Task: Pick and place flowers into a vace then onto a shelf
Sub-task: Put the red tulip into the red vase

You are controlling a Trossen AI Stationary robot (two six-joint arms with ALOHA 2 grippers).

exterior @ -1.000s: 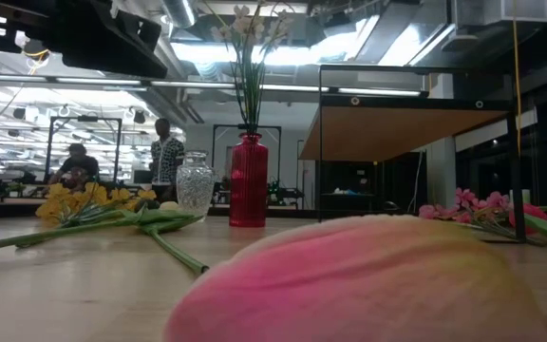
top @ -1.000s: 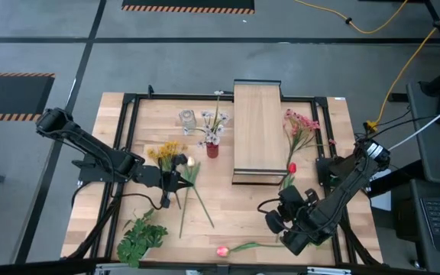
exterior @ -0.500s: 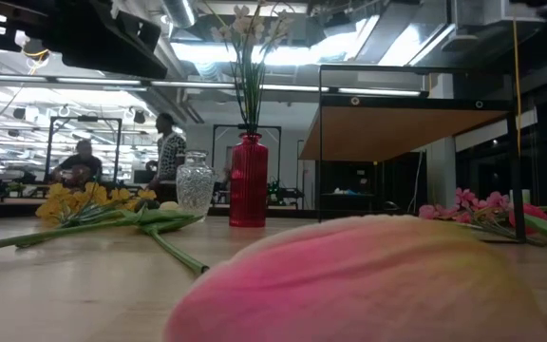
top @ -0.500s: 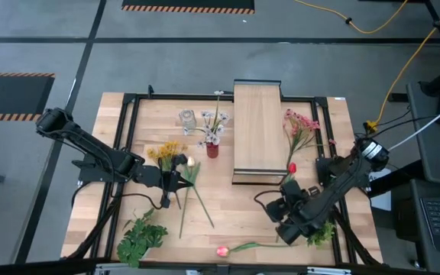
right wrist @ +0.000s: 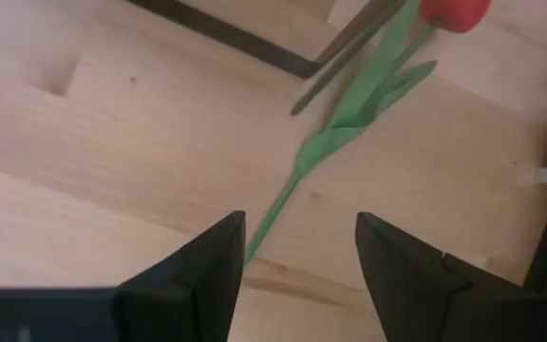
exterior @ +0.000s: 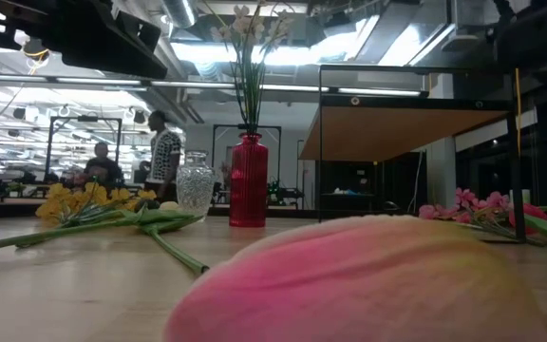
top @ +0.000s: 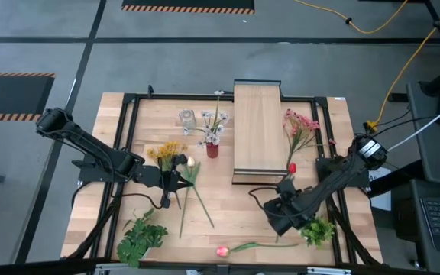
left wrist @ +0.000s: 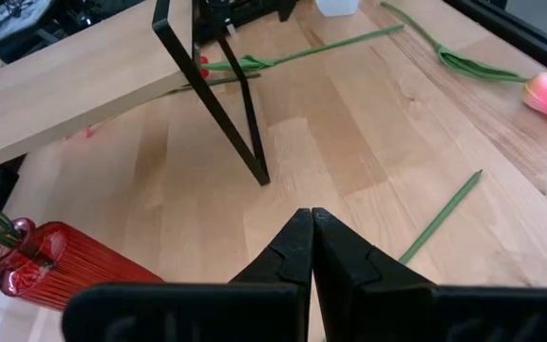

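Stem of red-headed green artificial flower [right wrist: 349, 123] lies flat, centre-right of high view, by light-wood plank shelf [top: 258, 126] | right gripper [right wrist: 297, 252] open over it, empty | left gripper [left wrist: 311, 249] shut, centre-left | likely light, floppy; pinch mid-stem | clear glass vase [top: 187, 119] empty; red ribbed bottle [top: 212, 150] holds white sprigs

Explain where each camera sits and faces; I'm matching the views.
High: overhead, straight down; both arms, shelf.
Low: tabletop level, facing the room; left gripper at top left; pink tulip up close.
Left wrist: behind the shut left pincer, facing the shelf legs.
Right wrist: behind the open right pincer, over a red tulip.
Shared: the red vase.
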